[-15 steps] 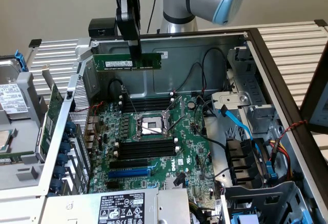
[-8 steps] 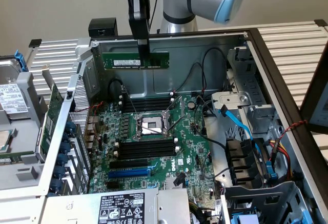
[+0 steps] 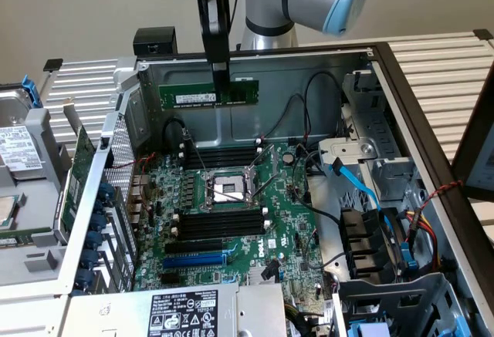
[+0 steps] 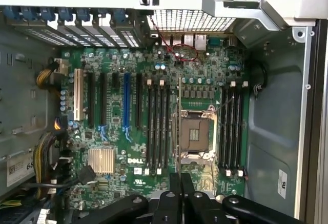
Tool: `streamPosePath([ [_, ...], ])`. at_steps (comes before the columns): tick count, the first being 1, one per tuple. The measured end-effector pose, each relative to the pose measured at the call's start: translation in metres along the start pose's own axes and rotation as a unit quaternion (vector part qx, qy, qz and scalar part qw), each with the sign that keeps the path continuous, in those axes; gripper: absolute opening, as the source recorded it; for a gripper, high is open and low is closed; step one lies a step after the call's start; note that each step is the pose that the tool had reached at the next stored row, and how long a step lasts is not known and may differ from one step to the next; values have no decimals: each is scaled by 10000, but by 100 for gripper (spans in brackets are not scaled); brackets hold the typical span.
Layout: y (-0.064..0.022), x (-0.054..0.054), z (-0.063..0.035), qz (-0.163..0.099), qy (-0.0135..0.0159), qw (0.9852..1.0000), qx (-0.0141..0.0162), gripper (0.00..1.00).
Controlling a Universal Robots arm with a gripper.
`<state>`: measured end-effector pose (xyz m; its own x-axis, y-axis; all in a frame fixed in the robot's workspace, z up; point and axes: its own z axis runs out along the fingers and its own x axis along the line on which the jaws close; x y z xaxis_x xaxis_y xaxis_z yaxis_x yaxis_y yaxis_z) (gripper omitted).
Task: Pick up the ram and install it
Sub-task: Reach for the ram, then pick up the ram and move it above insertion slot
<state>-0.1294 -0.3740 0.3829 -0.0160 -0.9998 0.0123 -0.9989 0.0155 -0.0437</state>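
Observation:
The ram (image 3: 202, 92) is a long thin green stick with a white label. It hangs level in the air above the open computer case, in front of the case's back wall. My gripper (image 3: 221, 94) comes down from above and is shut on the ram, to the right of the label. In the wrist view the gripper (image 4: 180, 180) shows as two dark fingers pressed together, with the ram (image 4: 179, 126) edge-on as a thin line over the motherboard. Below lie black empty memory slots (image 3: 220, 156) and a second bank of them (image 3: 220, 225), on either side of the CPU socket (image 3: 229, 189).
A larger green expansion card (image 3: 77, 175) stands in the metal frame at the exterior view's left. Blue and black cables (image 3: 363, 190) and drive bays fill the exterior view's right side of the case. A labelled power supply (image 3: 181, 314) sits at the front edge.

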Motion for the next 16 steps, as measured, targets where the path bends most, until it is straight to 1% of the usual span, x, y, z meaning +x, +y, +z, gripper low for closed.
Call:
streamPosePath([
  [6, 0, 0, 9, -1, -1, 10000, 0, 12],
  [9, 1, 0, 32, -1, -3, 10000, 1, 12],
  [16, 6, -2, 147, 0, -20, 10000, 0, 12],
])
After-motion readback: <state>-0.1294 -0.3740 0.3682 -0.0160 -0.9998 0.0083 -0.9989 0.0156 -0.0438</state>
